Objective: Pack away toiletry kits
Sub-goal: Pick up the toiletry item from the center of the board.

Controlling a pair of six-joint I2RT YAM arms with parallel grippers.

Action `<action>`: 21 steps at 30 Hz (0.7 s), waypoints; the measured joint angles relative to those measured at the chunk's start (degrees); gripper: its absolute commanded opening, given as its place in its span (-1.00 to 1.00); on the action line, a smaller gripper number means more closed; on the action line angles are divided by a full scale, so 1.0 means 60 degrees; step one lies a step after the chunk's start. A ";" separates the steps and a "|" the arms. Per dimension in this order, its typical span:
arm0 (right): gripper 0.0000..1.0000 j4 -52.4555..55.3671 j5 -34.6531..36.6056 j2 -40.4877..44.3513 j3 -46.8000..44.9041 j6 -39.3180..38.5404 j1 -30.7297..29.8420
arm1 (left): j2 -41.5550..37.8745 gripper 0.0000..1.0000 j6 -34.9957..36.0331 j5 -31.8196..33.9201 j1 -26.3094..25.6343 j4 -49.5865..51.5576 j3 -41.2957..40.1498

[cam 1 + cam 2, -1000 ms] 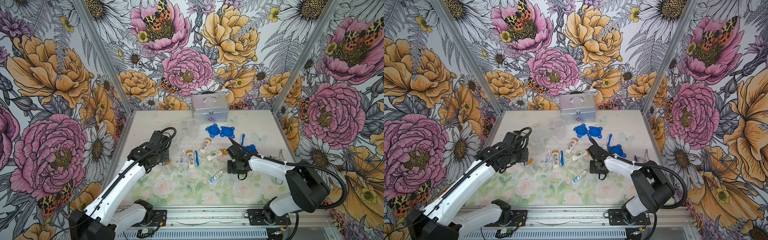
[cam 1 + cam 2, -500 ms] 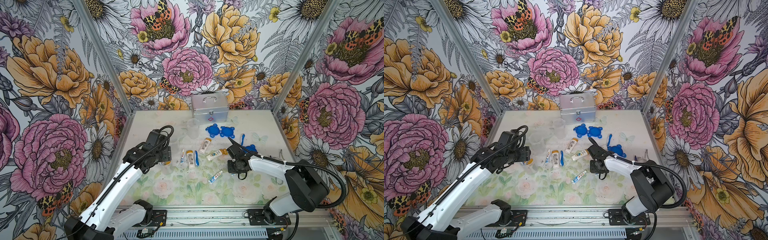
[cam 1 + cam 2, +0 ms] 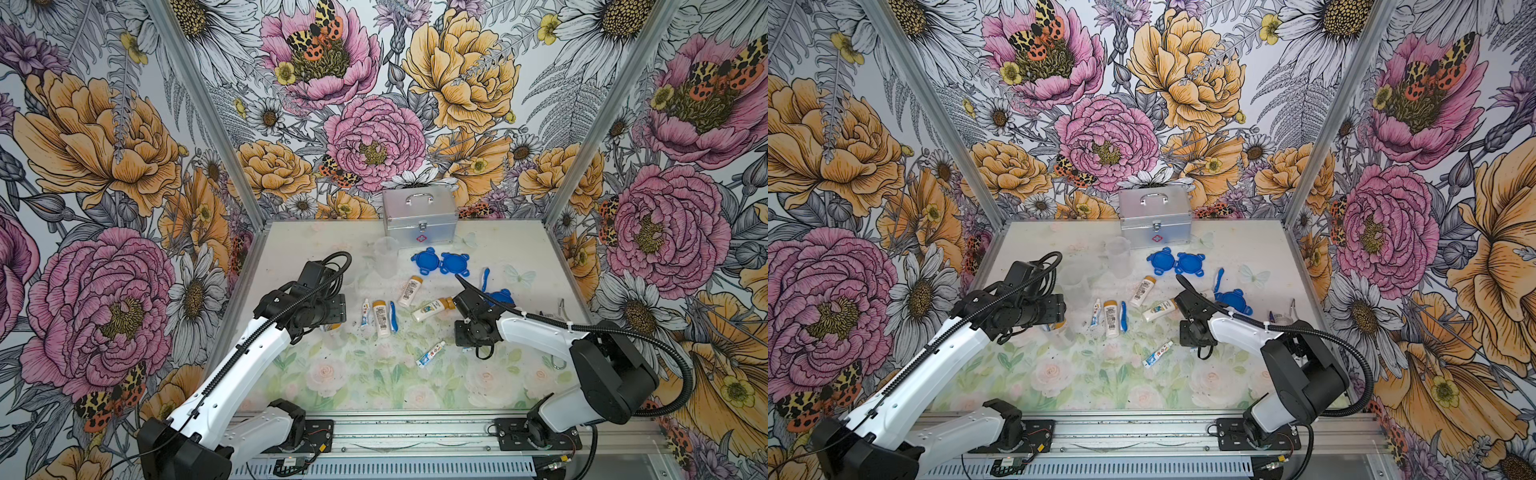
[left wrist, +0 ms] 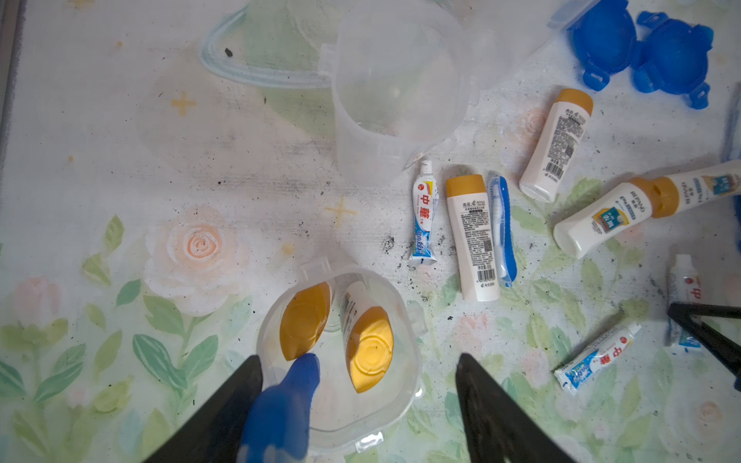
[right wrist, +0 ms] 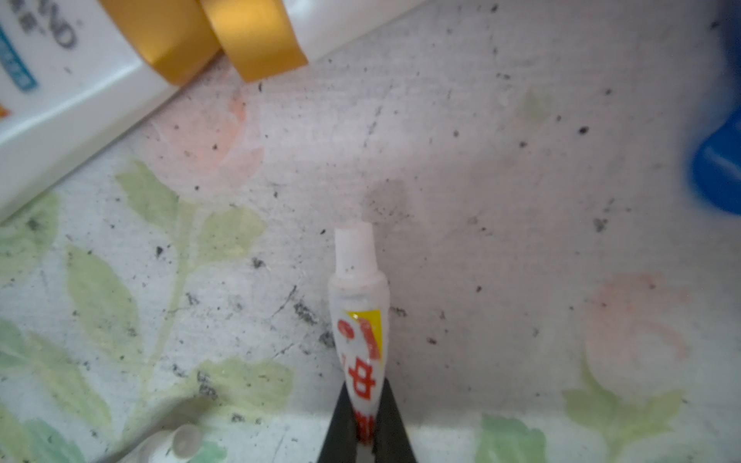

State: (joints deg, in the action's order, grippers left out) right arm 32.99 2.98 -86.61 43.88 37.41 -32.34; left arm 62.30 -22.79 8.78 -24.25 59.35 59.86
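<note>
A small white-blue tube [image 5: 361,320] is pinched by its lower end between the clenched fingers of the right hand [image 5: 365,405], with its nozzle pointing away from the wrist. Whether it is lifted clear of the table [image 3: 374,386] or still rests on it is hard to tell. Just beyond it lie two white bottles [image 5: 60,80], cap to cap.

Toward the left side, a clear cup [image 4: 409,360] stands upright on the table with two yellow-capped bottles [image 4: 369,348] and a blue toothbrush [image 4: 288,385] inside. The left hand [image 4: 359,401] hovers over it with its fingers spread wide, one at the rim and the other apart from it, gripping nothing.

Beside the cup, another tube [image 4: 423,216], a single bottle [image 4: 473,240] and a second toothbrush [image 4: 503,228] lie in a row. An empty cup [image 4: 401,100] stands just beyond them, and a loose tube [image 4: 597,356] lies nearer the right hand.

Two blue lids [image 3: 440,262] sit side by side in front of the silver case [image 3: 419,216]. A third lid [image 3: 500,297] lies behind the right arm.
</note>
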 measured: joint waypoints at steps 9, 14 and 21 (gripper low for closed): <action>-0.99 0.0004 -0.0098 0.0233 -0.0076 -0.0178 -0.0069 | 0.0226 0.57 -0.0572 -0.0659 0.0091 0.0106 -0.0120; -1.00 -0.0007 -0.0149 0.0557 -0.0080 -0.0270 -0.0222 | 0.0237 0.58 -0.0885 -0.0943 0.0091 0.0142 -0.0117; -0.99 -0.0714 -0.0106 0.1938 -0.0084 -0.1005 -0.1570 | 0.0168 0.58 -0.1005 -0.1650 0.0521 0.0379 0.0222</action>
State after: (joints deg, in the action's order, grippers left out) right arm 28.71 2.35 -74.98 43.38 31.38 -41.76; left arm 63.31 -28.82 -1.13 -21.12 61.63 61.19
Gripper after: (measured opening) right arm 0.082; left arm 0.790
